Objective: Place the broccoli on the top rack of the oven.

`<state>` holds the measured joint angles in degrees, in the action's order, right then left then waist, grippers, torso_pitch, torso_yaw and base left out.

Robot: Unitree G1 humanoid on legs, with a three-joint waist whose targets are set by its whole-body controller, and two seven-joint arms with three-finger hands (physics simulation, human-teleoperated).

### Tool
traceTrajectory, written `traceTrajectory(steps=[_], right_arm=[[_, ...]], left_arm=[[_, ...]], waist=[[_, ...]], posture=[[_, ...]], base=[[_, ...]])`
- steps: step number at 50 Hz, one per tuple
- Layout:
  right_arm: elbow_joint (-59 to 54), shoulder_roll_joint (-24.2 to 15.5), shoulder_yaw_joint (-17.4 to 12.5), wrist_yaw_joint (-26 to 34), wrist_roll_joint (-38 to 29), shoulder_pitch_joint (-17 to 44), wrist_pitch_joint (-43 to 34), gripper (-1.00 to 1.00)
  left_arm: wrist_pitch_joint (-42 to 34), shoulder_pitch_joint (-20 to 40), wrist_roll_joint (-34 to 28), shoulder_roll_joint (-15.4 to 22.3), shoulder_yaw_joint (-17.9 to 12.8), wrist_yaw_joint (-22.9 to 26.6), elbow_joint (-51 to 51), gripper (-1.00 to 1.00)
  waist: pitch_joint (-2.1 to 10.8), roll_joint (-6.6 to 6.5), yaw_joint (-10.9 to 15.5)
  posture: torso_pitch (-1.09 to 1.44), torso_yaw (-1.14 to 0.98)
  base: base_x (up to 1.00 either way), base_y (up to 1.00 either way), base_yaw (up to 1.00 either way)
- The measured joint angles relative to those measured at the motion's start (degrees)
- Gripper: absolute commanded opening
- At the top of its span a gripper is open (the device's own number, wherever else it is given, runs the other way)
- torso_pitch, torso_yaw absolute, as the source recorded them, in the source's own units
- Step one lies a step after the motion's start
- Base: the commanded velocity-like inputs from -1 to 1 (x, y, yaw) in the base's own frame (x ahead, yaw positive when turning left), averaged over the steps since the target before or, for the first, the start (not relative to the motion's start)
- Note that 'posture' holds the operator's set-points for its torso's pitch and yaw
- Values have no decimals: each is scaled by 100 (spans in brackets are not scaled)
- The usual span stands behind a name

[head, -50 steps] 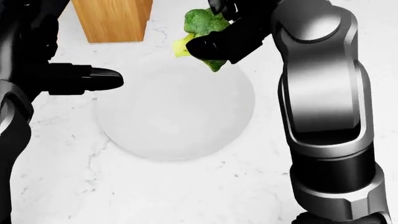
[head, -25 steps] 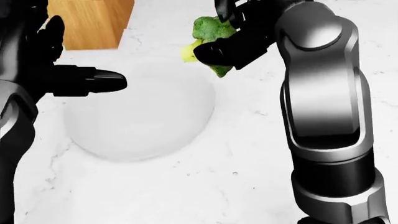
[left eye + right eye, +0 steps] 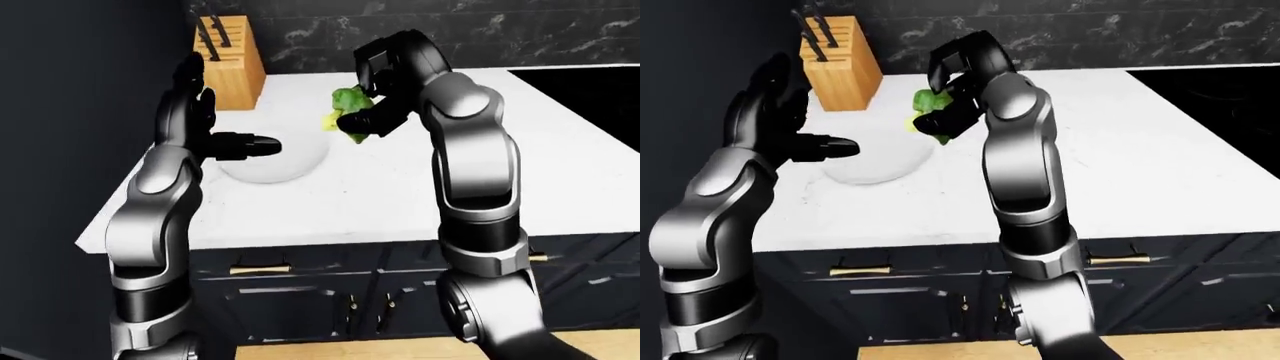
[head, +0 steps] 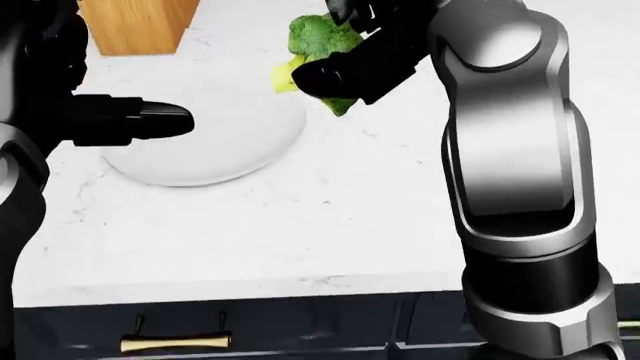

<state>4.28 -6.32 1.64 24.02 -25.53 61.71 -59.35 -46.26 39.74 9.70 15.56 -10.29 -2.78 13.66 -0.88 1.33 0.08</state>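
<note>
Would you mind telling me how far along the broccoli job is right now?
Done: the right hand has closed round the broccoli and holds it above the white counter, beside the plate. The left hand hangs open. Left: carrying it to the oven's top rack; no oven shows.

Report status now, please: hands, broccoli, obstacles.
Right hand shut on broccoli, lifted above white counter. Left hand open, empty. Oven not in view.
</note>
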Motion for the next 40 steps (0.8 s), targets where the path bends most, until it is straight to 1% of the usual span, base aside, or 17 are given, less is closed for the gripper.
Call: traceTrajectory(steps=[1,2,4,5,10,18,20,22,24,25,26,27,30,32,34,37,40], right_arm=[[15,-14,-18,-6,-6,-12,-3,-100],[44,-42,-50,-14,-14,-71,3,-100],[12,-58,-119,-42,-56,-179,-45,-100],[-9,-55,-133,-57,-72,-175,-71,-100],[53,-51,-116,-105,-56,-150,-8,-100],[-28,-63,-113,-142,-49,-208,-10,-100],[5,-63,-105,-138,-57,-215,-23,-100],[24,-64,-102,-130,-56,-208,-23,-100],[30,-72,-102,-117,-54,-169,-33,-100],[45,-74,-101,-114,-54,-146,-35,-100],[76,-59,-101,-116,-56,-131,-24,-100],[112,-26,-77,-112,-50,-168,-10,-100],[50,5,17,-46,24,-206,-43,-100],[39,-13,13,-30,45,-141,-48,-100],[102,-23,-19,-42,34,-94,-22,-100],[153,-32,-32,-59,25,-50,41,-100],[149,-32,0,-48,13,-86,62,-100]], left_arm=[[11,20,3,-6,13,3,23,100],[35,-10,8,-59,46,7,60,100],[20,-80,47,-90,145,44,61,100],[-1,-94,63,-81,153,58,64,100],[-2,-55,38,-60,82,43,113,100],[-24,-75,42,-75,108,56,122,100],[-36,-84,39,-76,104,56,111,100],[-51,-70,39,-70,95,56,98,100],[-53,-36,39,-59,81,53,89,100],[-45,-22,37,-53,73,50,95,100],[-28,-12,35,-34,60,48,108,100],[-10,-53,31,-27,37,46,121,100],[-67,-105,11,-17,-6,23,74,100],[-80,-46,3,-5,-13,9,90,100],[-57,-13,3,-5,-6,2,139,100],[-19,-7,1,-10,2,1,126,100],[-23,-44,-5,-23,15,4,79,100]], waist=[[18,121,-25],[-37,47,-76],[-70,60,-86],[-111,59,-79],[-260,-41,-28],[-484,-180,-91],[-514,-244,-113],[-531,-340,-139],[-523,-490,-174],[-490,-604,-196],[-451,-675,-200],[-434,-629,-155],[-210,-656,-174],[-135,-626,-169],[-126,-535,-131],[-166,-347,-48],[-185,-92,29]], posture=[[0,0],[0,0],[0,0],[0,0],[0,0],[0,0],[0,0],[0,0],[0,0],[0,0],[0,0],[0,0],[0,0],[0,0],[0,0],[0,0],[0,0]], base=[[-12,-20,0],[-9,-17,0],[-1,-4,0],[0,0,0],[0,0,0],[0,0,0],[0,0,0],[0,0,0],[0,0,0],[0,0,0],[0,0,0],[0,0,0],[0,0,0],[0,0,0],[0,0,0],[0,0,0],[0,0,26]])
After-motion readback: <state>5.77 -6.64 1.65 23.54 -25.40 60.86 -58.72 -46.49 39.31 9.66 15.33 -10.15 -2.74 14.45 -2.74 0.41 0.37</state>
